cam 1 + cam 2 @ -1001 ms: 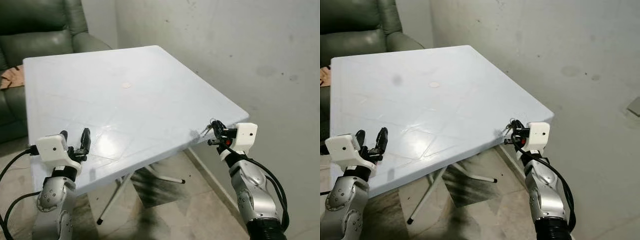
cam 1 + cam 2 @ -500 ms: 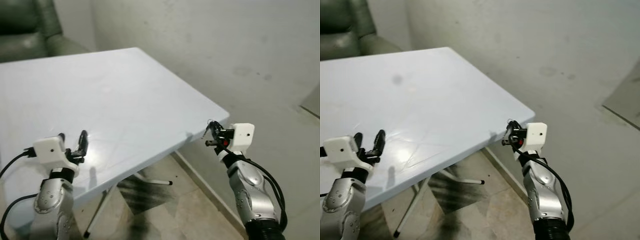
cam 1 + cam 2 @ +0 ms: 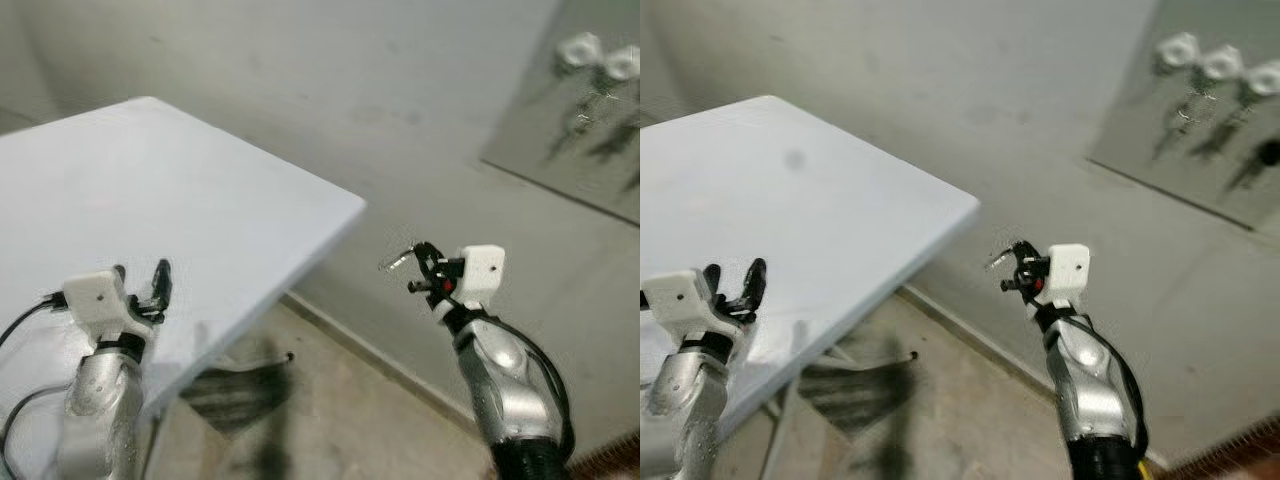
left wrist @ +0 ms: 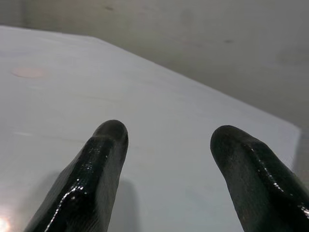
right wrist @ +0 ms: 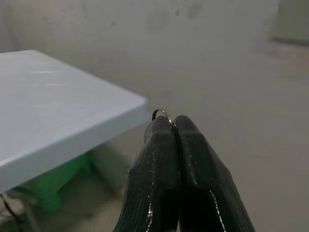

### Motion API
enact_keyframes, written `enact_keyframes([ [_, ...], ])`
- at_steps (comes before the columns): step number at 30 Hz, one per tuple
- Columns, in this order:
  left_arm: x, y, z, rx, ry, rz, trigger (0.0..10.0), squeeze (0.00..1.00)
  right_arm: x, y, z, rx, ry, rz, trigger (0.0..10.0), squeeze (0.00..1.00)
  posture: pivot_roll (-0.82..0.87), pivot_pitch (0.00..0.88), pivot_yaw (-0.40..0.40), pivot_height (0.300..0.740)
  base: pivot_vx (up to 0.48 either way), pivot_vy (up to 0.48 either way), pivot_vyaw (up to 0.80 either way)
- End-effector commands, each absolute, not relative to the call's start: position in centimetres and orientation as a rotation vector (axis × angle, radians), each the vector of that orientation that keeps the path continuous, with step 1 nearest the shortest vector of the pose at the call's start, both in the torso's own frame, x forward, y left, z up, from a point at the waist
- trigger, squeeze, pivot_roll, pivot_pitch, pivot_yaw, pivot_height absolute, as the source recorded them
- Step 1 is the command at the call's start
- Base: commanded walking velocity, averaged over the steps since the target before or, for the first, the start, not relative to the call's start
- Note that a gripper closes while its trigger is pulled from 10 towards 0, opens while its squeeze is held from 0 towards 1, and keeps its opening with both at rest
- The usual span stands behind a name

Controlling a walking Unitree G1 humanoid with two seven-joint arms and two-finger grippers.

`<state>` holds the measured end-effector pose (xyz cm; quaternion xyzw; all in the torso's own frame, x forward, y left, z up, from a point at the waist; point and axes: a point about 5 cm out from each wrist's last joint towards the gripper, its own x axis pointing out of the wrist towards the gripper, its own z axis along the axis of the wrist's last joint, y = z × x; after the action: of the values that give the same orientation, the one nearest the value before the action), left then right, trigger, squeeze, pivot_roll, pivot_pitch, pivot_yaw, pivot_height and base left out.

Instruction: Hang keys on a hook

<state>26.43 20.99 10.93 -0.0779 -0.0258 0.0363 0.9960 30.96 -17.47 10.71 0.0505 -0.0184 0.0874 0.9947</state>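
Note:
My right gripper [image 3: 420,265] is held up in the air, right of the white table's corner [image 3: 345,205], and is shut on the keys [image 3: 396,262]. A key blade sticks out to the left of its fingers. In the right wrist view the two fingers [image 5: 166,159] are pressed together, and the key ring [image 5: 161,114] peeks out at their tips. Three white hooks [image 3: 1220,62] sit on a grey wall panel [image 3: 1160,130] at the upper right, blurred, with dark shapes below them. My left gripper [image 3: 142,283] is open over the table's near edge with nothing between its fingers [image 4: 104,159].
The white table [image 3: 150,190] takes up the left side. A plain grey wall [image 3: 330,90] runs behind it. Tiled floor [image 3: 340,420] lies between the table and the wall. A table leg and its shadow [image 3: 855,390] show under the table.
The camera has swung to the right: the table slid left, the sofa left the picture, and the hook panel came in. My right gripper still holds the keys, now off the table's corner.

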Motion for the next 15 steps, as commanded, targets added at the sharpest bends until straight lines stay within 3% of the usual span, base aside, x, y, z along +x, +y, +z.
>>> enact_keyframes([
  [1, 26.17, 21.90, 10.97, -0.145, -0.047, 0.098, 10.0, 0.00, 31.27, -16.75, 11.39, 0.104, -0.063, 0.194, 10.0, 0.00, -0.06, 0.000, -0.055, 0.732, 0.251, 0.000, 0.00],
  [15, 26.11, 21.84, 10.91, -0.158, -0.044, 0.097, 10.0, 0.00, 31.07, -16.90, 11.37, 0.101, -0.064, 0.194, 10.0, 0.00, -0.07, 0.000, -0.055, 0.732, 0.262, 0.000, 0.00],
])
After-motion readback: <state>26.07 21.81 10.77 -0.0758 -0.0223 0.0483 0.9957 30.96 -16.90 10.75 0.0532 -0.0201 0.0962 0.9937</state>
